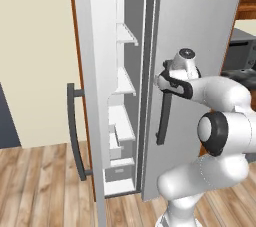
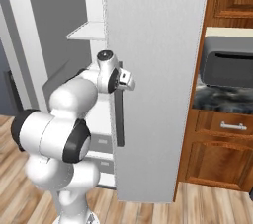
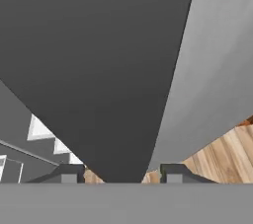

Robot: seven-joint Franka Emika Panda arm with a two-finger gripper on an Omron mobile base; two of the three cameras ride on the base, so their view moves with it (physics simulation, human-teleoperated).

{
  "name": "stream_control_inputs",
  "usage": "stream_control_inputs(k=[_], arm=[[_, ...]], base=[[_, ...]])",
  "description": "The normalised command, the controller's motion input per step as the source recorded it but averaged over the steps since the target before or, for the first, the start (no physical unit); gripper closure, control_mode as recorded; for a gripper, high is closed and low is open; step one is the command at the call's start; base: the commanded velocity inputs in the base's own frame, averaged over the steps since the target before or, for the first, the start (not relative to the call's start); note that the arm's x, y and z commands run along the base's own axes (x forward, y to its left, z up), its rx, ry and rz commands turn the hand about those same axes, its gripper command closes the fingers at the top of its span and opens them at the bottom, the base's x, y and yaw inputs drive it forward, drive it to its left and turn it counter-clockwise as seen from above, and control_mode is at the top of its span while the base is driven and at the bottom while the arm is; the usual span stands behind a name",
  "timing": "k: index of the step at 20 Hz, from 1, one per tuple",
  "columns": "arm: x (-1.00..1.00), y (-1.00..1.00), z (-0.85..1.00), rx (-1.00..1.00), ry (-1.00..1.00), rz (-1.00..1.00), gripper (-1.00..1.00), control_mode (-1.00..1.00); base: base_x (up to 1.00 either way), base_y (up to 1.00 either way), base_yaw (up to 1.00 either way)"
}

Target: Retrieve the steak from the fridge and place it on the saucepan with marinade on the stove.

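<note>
Straddling the dark bar handle of the right fridge door, the gripper is seen with one fingertip on each side of the bar; whether the pads are clamped on it cannot be told. The left door is swung open at 9 o'clock, and white shelves are exposed. No steak is made out on them. A slip off the smooth bar is risked if the pull is angled, and the door could be left only ajar, blocking access.
</note>
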Motion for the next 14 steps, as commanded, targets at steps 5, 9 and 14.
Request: stream_control_inputs(k=[5,9,14], arm=[[-0.38,-0.44,0.0,0.0,0.15,-0.03,1.0,-1.0],[-0.47,-0.64,-0.12,0.0,0.0,0.0,1.0,-1.0],[-0.59,-0.8,-0.21,0.0,0.0,-0.02,1.0,-1.0]], base=[[0.0,0.0,0.0],[0.0,0.0,0.0],[0.0,0.0,0.0]])
